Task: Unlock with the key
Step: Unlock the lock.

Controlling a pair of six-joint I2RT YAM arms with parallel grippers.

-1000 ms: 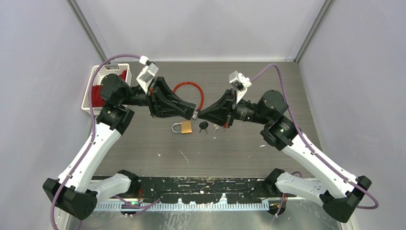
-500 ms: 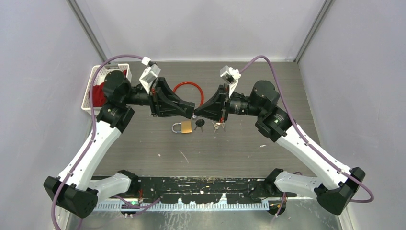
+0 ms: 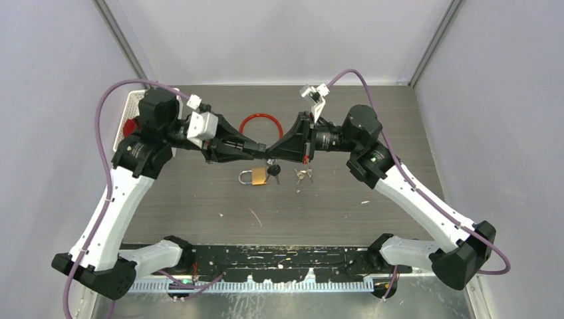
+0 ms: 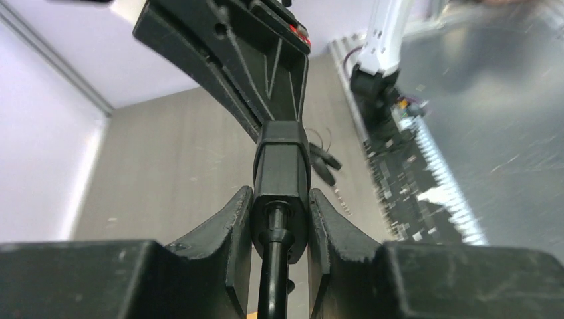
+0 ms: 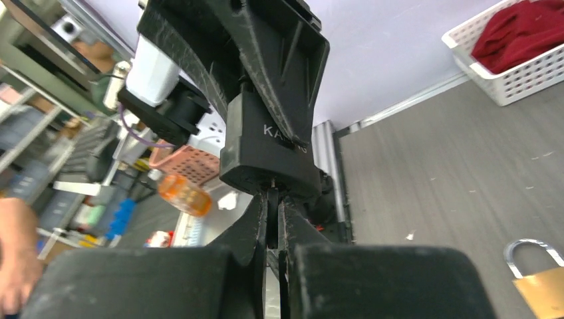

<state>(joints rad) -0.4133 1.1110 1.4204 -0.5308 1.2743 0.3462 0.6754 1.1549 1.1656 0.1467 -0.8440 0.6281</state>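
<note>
The left gripper point(image 4: 281, 216) clamps the black lock body point(image 5: 266, 156) in mid-air over mid-table. The right gripper point(image 5: 273, 216), pinched almost closed on the key point(image 5: 273, 199), meets its keyhole. Insertion seems in hand; next comes a steady twist.

Black lock point(image 5: 266, 153); gold padlock point(image 3: 259, 177); red loop point(image 3: 259, 115)

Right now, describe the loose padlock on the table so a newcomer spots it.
Find the red loop at the middle of the table. Just below it in the top view lies the padlock, left of a black-headed key and small silver keys. It alone is brass, with a silver shackle.
</note>
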